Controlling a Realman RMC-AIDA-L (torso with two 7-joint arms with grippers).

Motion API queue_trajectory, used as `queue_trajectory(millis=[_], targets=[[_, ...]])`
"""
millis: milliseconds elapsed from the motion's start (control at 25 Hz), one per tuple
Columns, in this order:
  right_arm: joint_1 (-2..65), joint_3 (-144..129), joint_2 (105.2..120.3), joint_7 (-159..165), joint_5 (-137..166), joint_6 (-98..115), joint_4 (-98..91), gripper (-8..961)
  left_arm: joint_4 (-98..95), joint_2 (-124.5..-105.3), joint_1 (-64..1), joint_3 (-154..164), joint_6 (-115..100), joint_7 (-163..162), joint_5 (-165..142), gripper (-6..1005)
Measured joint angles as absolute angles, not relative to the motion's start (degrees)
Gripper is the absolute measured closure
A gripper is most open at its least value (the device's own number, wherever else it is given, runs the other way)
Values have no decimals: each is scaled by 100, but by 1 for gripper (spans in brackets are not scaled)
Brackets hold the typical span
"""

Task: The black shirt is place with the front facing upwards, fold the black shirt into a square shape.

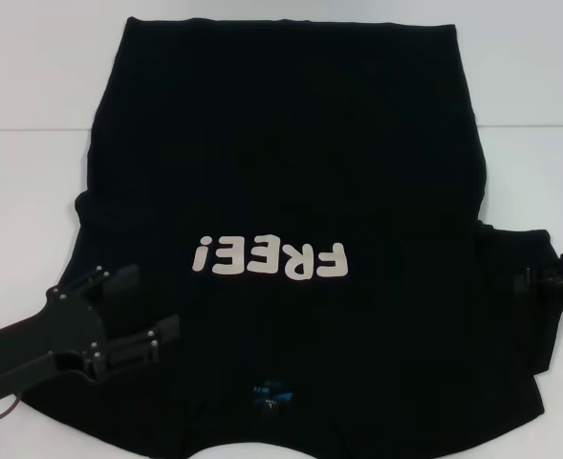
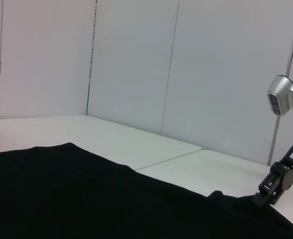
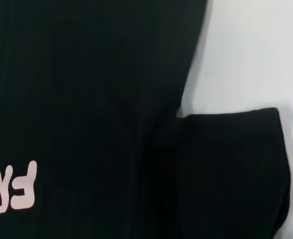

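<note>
The black shirt (image 1: 291, 153) lies spread flat on the white table, front up. Its white "FREE!" print (image 1: 267, 258) reads upside down from my head, and the blue neck label (image 1: 269, 390) is at the near edge. My left gripper (image 1: 147, 308) is open and raised over the shirt's near-left shoulder and sleeve area, with only cloth under its fingers. My right gripper (image 1: 560, 277) is at the outer edge of the right sleeve (image 3: 231, 169). The left wrist view shows the shirt (image 2: 86, 194) from low down, with the right gripper (image 2: 275, 186) against its far edge.
The white table (image 1: 32, 172) surrounds the shirt, with a seam running across it (image 2: 166, 159). Pale wall panels (image 2: 136, 59) stand behind the table. Bare tabletop (image 3: 255, 50) shows beside the right sleeve.
</note>
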State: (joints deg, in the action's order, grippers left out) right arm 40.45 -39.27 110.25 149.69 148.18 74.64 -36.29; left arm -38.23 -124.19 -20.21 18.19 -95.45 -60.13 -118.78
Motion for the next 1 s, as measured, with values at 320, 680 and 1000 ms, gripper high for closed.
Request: queue_trajectory(millis=[320,680,1000], targets=[[4062,-4055,11009,15015,14818,7463,-3682,390,-3823,-12413,-2021,1746,-9545,-6011,-11873,80],[4106,-4106,10995,15032,14818,7457,-3641,646,-3823,-12410,-2021,1737,-9545,-6006,-11860,80],[4125,-4196,10994,15040,14825,7459,-3646,881,-3823,-12403,-2021,1696,-9549,-6003,-11821,79]])
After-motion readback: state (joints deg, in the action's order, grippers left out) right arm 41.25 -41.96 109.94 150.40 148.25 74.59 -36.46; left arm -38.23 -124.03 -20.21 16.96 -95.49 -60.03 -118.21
